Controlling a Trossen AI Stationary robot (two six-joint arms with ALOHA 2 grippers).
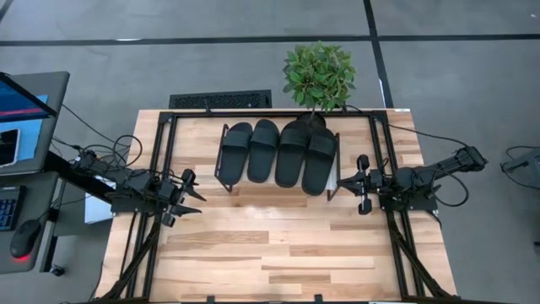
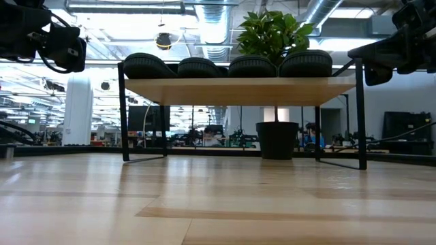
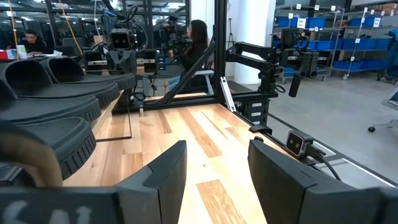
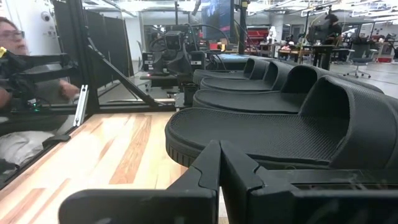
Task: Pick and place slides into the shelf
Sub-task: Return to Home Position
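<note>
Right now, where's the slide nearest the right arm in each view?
High: right-end slide of the row.
Low: rightmost slide, on top of the shelf.
Left wrist: farthest slide.
Right wrist: nearest slide.
Shared landmark: the wood tabletop.

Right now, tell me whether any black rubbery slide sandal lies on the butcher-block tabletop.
No, all four black slides sit side by side on the low light-wood shelf, none down on the tabletop.

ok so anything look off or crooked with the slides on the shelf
Nothing serious. All four slides lie flat, side by side on the shelf. The only quirk: they are slightly angled rather than square, and the right two sit a little nearer the front than the left two.
</note>
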